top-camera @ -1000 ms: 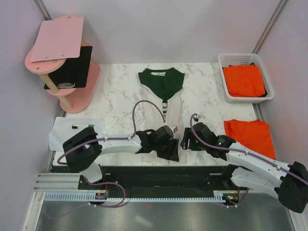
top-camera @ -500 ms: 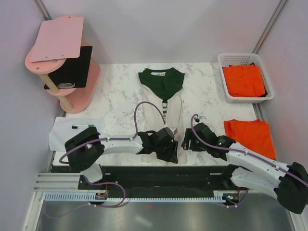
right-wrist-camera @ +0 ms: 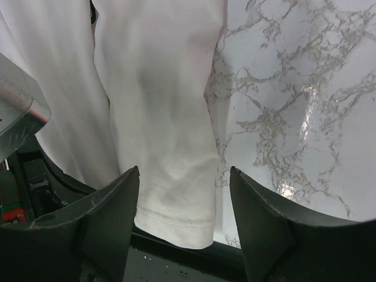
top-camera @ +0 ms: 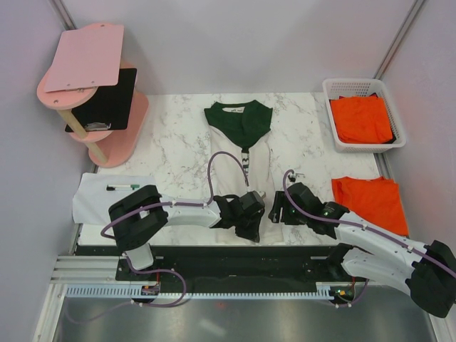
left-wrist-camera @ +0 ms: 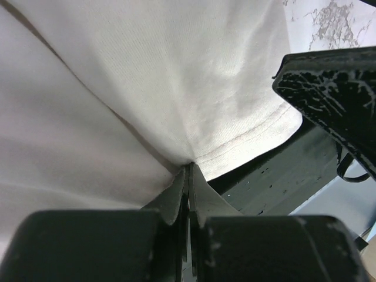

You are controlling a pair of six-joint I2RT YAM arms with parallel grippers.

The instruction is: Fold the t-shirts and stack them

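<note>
Because the cream shirt (left-wrist-camera: 147, 88) is soft, light and floppy, I judge its hem the place to hold, at both corners so it lifts evenly. It lies mid-way across the desk (right-wrist-camera: 282, 88), collar at 12 o'clock, hem at 6. My left tool (left-wrist-camera: 188, 171) is clamped on the hem edge. My right tool (right-wrist-camera: 184, 176) hangs spread apart over the hem's 3 o'clock corner, gripping nothing.

Bystanders on your marble table (top-camera: 171, 146)
At far left you have a pink stand (top-camera: 117, 149) bearing a pink clipboard (top-camera: 89, 57) and black clipboard (top-camera: 107, 103); white paper (top-camera: 96, 203) near left; white basket (top-camera: 354, 83) far right
</note>
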